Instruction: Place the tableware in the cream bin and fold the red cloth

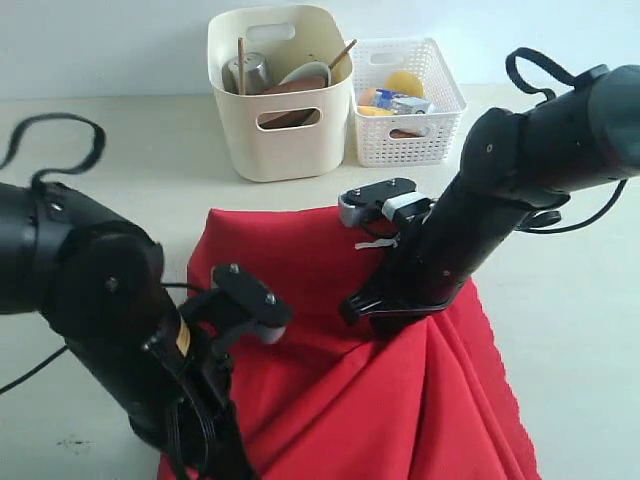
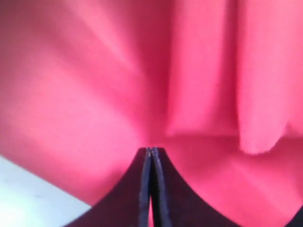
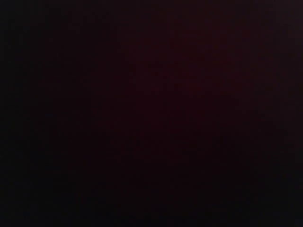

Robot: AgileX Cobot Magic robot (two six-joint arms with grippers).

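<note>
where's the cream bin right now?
In the exterior view, the cream bin sits at the back of the table, left of centre, right beside the white lattice basket and beyond the red cloth.

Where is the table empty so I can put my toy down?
Bare table left of the cream bin, up to the left arm. Another bare strip right of the red cloth, in front of the white basket. Crowded: the bin, the basket, and the cloth's middle where the right arm reaches in.
</note>
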